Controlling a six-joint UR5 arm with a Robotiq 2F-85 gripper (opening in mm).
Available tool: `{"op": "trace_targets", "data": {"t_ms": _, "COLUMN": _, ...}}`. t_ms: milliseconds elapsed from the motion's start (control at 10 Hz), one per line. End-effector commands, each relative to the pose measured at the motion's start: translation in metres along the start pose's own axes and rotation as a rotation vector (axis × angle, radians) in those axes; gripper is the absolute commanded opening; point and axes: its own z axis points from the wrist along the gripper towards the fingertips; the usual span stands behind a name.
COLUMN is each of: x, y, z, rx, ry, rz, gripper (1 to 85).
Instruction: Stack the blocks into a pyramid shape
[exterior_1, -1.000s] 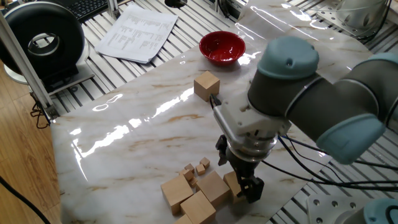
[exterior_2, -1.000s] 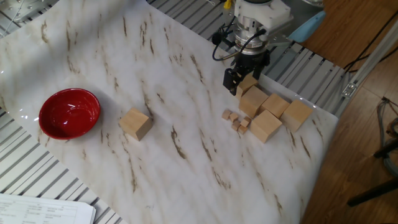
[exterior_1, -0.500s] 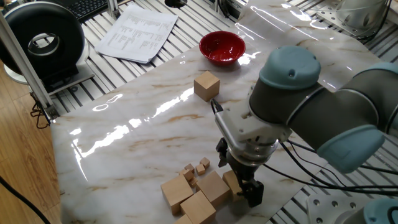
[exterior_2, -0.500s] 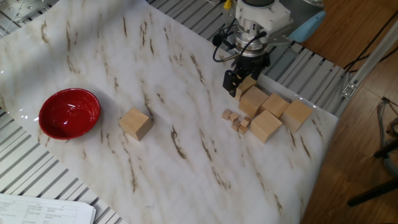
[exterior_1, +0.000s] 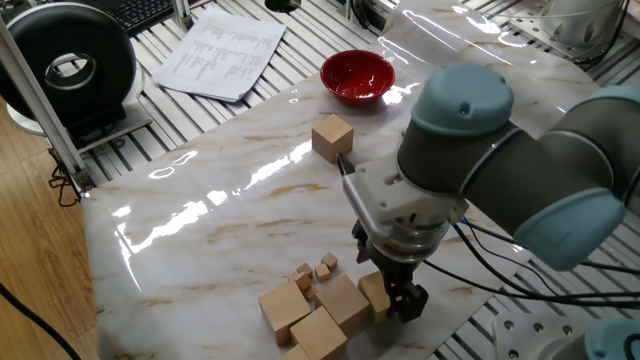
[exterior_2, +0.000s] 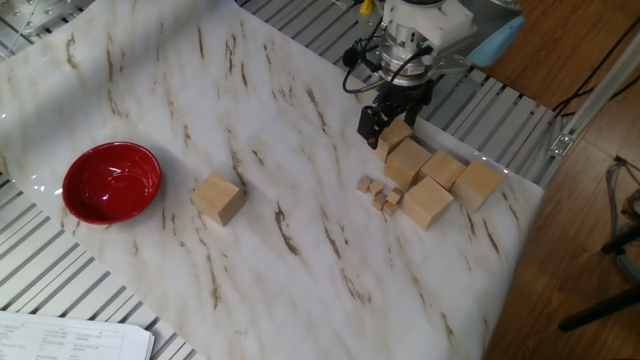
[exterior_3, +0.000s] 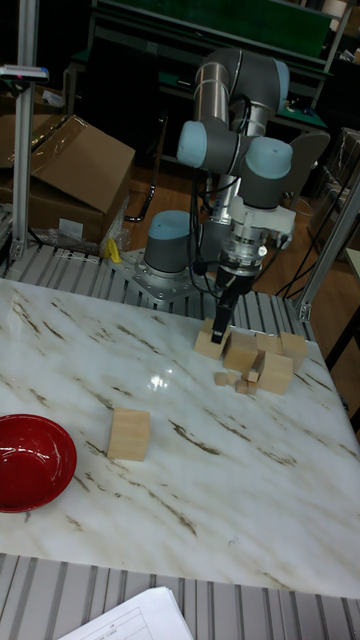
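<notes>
One lone block (exterior_2: 218, 198) sits apart near the red bowl (exterior_2: 111, 181); the other blocks (exterior_2: 432, 182) cluster at the table's far corner. The gripper (exterior_2: 385, 128) straddles the end cube (exterior_2: 396, 135); whether it grips, I cannot tell. Wooden cubes look stiff and light: hold opposite flat faces

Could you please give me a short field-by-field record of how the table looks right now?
gripper: low over the end block of the cluster; grip state cannot be told
cluster: five large blocks near the table corner, including one beside the tiny cubes
lone block: apart, nearer the red bowl
tiny cubes: small group touching the cluster
red bowl: holds no block
pyramid: not started, nothing stacked
table: marble top
</notes>
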Motion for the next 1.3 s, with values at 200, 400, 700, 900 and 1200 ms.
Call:
{"op": "trace_targets", "data": {"t_ms": 200, "x": -0.003, "y": 0.025, "z": -0.007, "rx": -0.103, "ry": 0.004, "rz": 0.057, "gripper": 85.0}}
{"op": "trace_targets", "data": {"t_ms": 400, "x": 0.001, "y": 0.025, "z": -0.005, "rx": -0.12, "ry": 0.01, "rz": 0.055, "gripper": 85.0}}
{"op": "trace_targets", "data": {"t_ms": 700, "x": 0.006, "y": 0.016, "z": 0.003, "rx": -0.096, "ry": 0.009, "rz": 0.032, "gripper": 85.0}}
{"op": "trace_targets", "data": {"t_ms": 900, "x": 0.007, "y": 0.012, "z": 0.006, "rx": -0.081, "ry": -0.001, "rz": 0.026, "gripper": 85.0}}
{"op": "trace_targets", "data": {"t_ms": 1200, "x": 0.008, "y": 0.007, "z": 0.013, "rx": -0.067, "ry": 0.003, "rz": 0.022, "gripper": 85.0}}
